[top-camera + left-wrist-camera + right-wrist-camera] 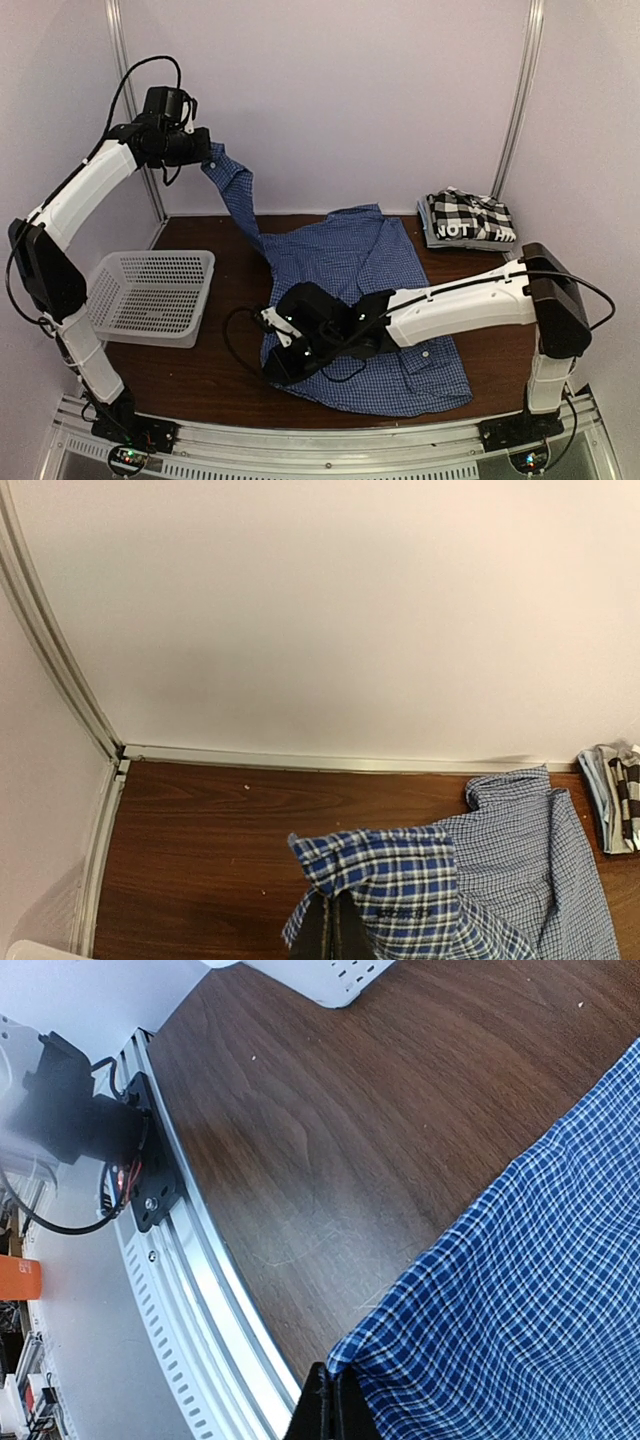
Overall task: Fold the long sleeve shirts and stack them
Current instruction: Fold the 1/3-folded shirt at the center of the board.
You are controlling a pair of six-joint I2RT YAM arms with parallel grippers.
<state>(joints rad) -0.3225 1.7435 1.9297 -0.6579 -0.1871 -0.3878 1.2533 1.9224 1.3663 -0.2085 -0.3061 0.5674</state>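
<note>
A blue fine-checked shirt (350, 265) lies spread on the brown table. My left gripper (203, 150) is raised high at the back left, shut on the cuff of its sleeve (400, 875), which hangs taut down to the shirt body. My right gripper (272, 368) is low at the shirt's near left edge, shut on a corner of the blue cloth (500, 1290). A black-and-white checked shirt (468, 218) with white lettering sits folded at the back right, also seen in the left wrist view as the folded checked shirt (615, 795).
A white mesh basket (150, 295) stands on the table's left side. A metal rail (330, 445) runs along the near edge, close to my right gripper. White walls with corner posts enclose the back.
</note>
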